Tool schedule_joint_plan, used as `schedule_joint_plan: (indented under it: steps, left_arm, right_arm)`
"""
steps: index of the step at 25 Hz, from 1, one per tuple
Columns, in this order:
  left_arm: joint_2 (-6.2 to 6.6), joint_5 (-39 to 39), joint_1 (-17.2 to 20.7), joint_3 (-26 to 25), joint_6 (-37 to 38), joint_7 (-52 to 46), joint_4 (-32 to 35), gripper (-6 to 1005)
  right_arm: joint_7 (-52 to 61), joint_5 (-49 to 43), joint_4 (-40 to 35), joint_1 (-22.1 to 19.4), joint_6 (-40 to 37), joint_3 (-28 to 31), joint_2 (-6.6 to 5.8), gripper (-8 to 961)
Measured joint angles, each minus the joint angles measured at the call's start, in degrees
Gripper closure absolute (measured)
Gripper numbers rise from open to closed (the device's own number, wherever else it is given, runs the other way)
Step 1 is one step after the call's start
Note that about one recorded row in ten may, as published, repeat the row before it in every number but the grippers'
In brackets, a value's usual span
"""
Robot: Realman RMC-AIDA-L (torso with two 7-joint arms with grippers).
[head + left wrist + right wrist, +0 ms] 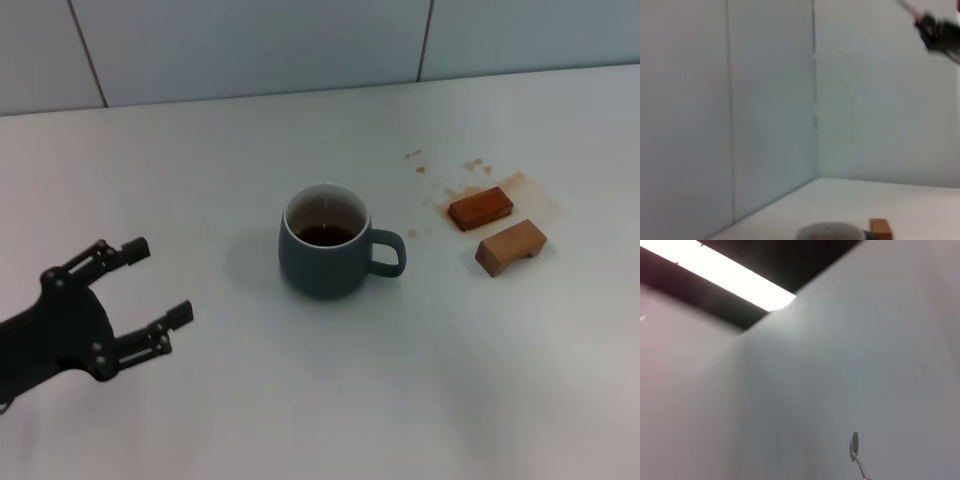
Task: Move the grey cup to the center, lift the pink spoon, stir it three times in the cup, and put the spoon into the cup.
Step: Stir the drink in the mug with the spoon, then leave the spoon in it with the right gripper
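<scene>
The grey cup stands upright in the middle of the table, handle to the right, with brown liquid inside. Its rim also shows in the left wrist view. My left gripper is open and empty, low over the table to the left of the cup and apart from it. My right gripper is out of the head view; the left wrist view shows it raised high above the table. It holds the pink spoon, whose metal bowl sticks up in the right wrist view.
Two brown wooden blocks lie to the right of the cup, by brown spill stains. A tiled wall runs along the table's far edge.
</scene>
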Motion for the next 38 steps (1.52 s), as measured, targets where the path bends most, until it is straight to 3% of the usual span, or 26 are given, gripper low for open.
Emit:
schedule_joint_plan:
  steps: [1,2,4,5,6,9,10,14,15,16,20,21,25,32,38]
  left_arm:
    - [0.0,0.0,0.0,0.0,0.0,0.0,0.0,139]
    - [0.0,0.0,0.0,0.0,0.0,0.0,0.0,139]
    - [0.07,0.14,-0.02,3.65,-0.37,-1.45,-0.03,139]
    - [0.06,0.19,-0.03,4.17,-0.56,-1.99,0.02,139]
    - [0.06,0.19,-0.03,4.17,-0.56,-1.99,0.02,139]
    - [0.06,0.19,-0.03,4.17,-0.56,-1.99,0.02,139]
    - [0.01,0.32,-0.03,4.65,-0.74,-2.65,0.07,139]
    - [0.0,0.46,-0.02,4.7,-0.73,-2.66,-0.14,139]
    - [-0.06,0.54,-0.09,4.83,-0.75,-2.66,-0.27,139]
    - [-0.06,0.54,-0.09,4.83,-0.75,-2.66,-0.27,139]
    - [-0.08,0.57,-0.3,4.89,-0.77,-2.66,-0.38,140]
    - [-0.08,0.57,-0.35,4.9,-0.77,-2.66,-0.39,140]
    - [-0.18,0.58,-0.52,4.9,-0.78,-2.66,-0.48,140]
    - [-0.31,0.56,-0.65,4.9,-0.77,-2.66,-0.51,140]
    - [-0.35,0.29,-0.8,4.9,-0.77,-2.66,-0.51,140]
  right_arm:
    - [0.0,0.0,0.0,0.0,0.0,0.0,0.0,842]
    - [5.13,0.06,-4.97,1.08,-0.29,-1.93,-0.31,842]
    - [19.02,0.06,-16.42,2.87,0.49,-7.79,-0.73,841]
    - [30.65,-0.05,-26.24,3.9,2.56,-14.0,-1.08,841]
    - [30.65,-0.05,-26.24,3.9,2.56,-14.0,-1.08,840]
    - [44.17,-2.06,-37.6,4.94,6.08,-23.3,-2.02,839]
    - [51.3,-5.72,-42.84,6.21,8.29,-29.6,-3.13,839]
    - [60.72,-15.9,-46.78,10.51,10.1,-37.72,-4.51,837]
    - [64.6,-22.8,-46.34,13.96,10.09,-40.58,-4.86,837]
    - [64.6,-22.8,-46.34,13.96,10.09,-40.58,-4.86,836]
    - [68.8,-36.6,-39.79,22.13,10.04,-46.71,-4.97,835]
    - [68.8,-36.6,-39.79,22.13,10.04,-46.71,-4.97,834]
    - [69.55,-43.83,-31.03,28.58,10.94,-50.2,-4.66,832]
    - [70.22,-47.61,-21.75,33.67,15.08,-56.4,-4.64,830]
    - [70.47,-50.96,-14.81,37.16,18.68,-60.64,-3.51,827]
